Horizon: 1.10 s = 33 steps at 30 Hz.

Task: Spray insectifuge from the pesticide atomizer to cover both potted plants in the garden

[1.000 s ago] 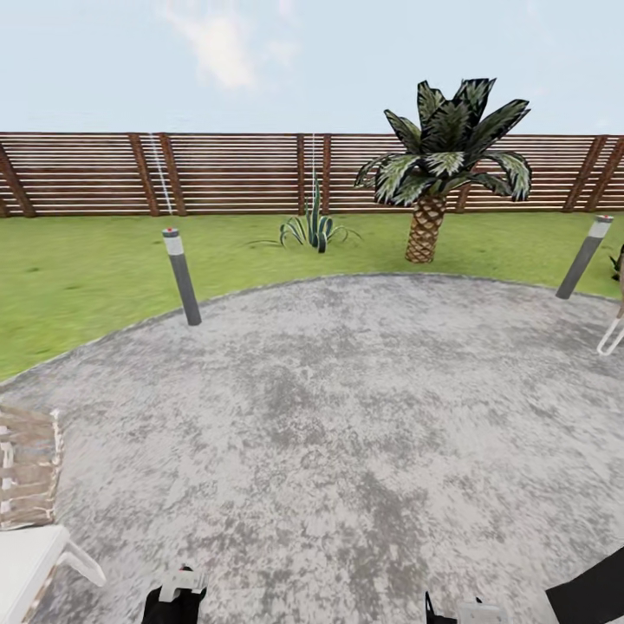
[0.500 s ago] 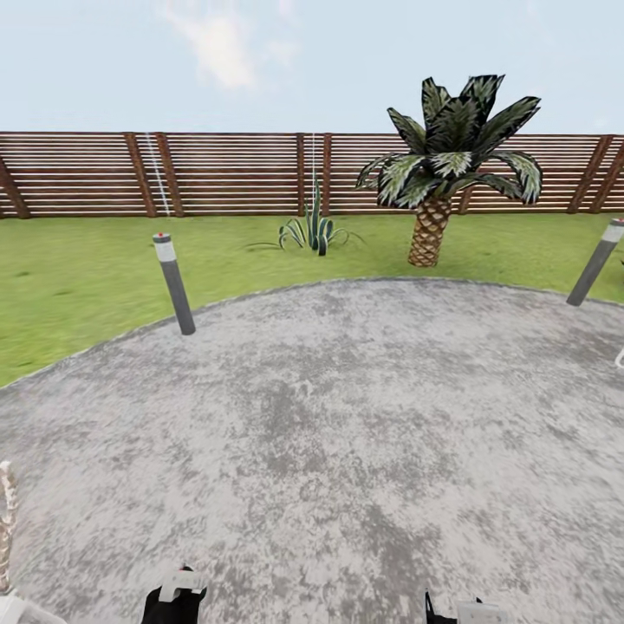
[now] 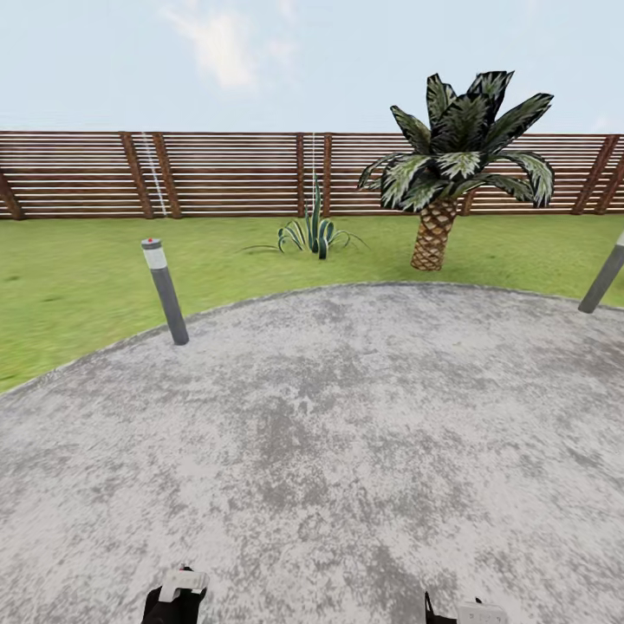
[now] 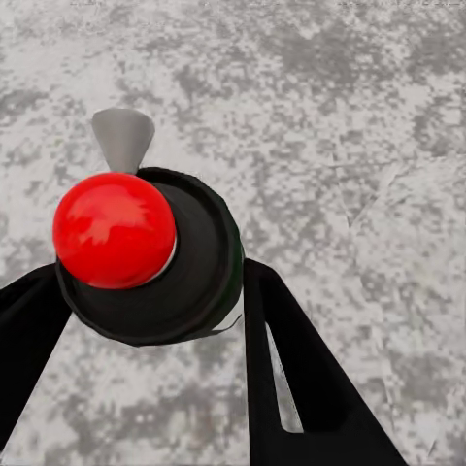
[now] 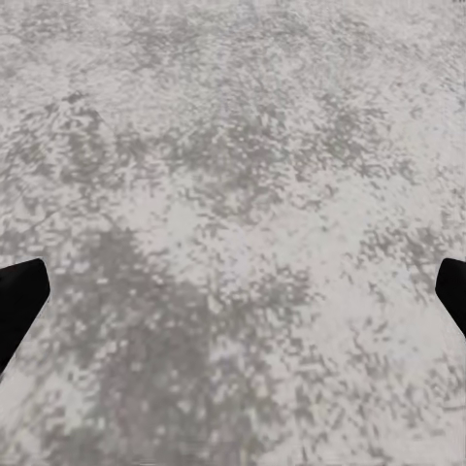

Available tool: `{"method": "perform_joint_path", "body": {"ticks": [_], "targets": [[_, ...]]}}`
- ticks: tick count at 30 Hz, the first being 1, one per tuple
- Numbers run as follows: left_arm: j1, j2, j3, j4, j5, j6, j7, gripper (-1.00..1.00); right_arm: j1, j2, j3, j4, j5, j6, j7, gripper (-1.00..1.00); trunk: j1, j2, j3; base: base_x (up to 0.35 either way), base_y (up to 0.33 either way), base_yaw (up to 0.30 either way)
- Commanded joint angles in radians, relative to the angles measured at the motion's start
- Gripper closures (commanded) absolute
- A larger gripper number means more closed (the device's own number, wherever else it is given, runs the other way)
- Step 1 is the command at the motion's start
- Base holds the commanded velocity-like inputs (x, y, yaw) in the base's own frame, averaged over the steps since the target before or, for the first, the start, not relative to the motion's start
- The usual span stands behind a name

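A small palm tree (image 3: 451,165) and a spiky agave tuft (image 3: 314,232) stand on grass before the slatted fence (image 3: 217,173). Two grey bollard lights (image 3: 163,290) (image 3: 604,276) stand at the gravel's edge, well apart.

Mottled grey patio (image 3: 347,433) — red-knobbed black atomizer (image 4: 146,252) — brown slatted fence (image 3: 225,173).

Black, flat, tapering fingers (image 4: 301,388) on the left pincer (image 4: 146,330); black arm ends capped white (image 3: 182,582); right pincer (image 5: 233,301) black-tipped.

L tool (image 4: 146,320) clamped on pesticide atomizer (image 4: 146,254); R tool (image 5: 233,291) spread wide
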Motion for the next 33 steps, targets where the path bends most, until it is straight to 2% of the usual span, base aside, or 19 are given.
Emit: {"method": "perform_joint_path", "body": {"ticks": [1, 13, 33], "targets": [[-0.001, 0.0, -0.007, 0.001, 0.011, -0.003, -0.004, 1.0, -0.001, 0.0, -0.004, 0.001, 0.011, -0.002, -0.007, -1.0, 0.0, 0.0, -0.001, 0.339, 0.0, 0.0], [-0.001, 0.0, -0.007, 0.001, 0.011, -0.003, -0.004, 1.0, -0.001, 0.0, -0.004, 0.001, 0.011, -0.003, -0.007, -1.0, 0.0, 0.0, -0.001, 0.339, 0.0, 0.044], [-0.001, 0.001, -0.007, 0.001, 0.011, -0.003, -0.004, 1.0, -0.001, 0.0, -0.004, 0.001, 0.011, -0.002, -0.007, -1.0, 0.0, 0.0, -0.001, 0.339, 0.0, 0.271]]}}
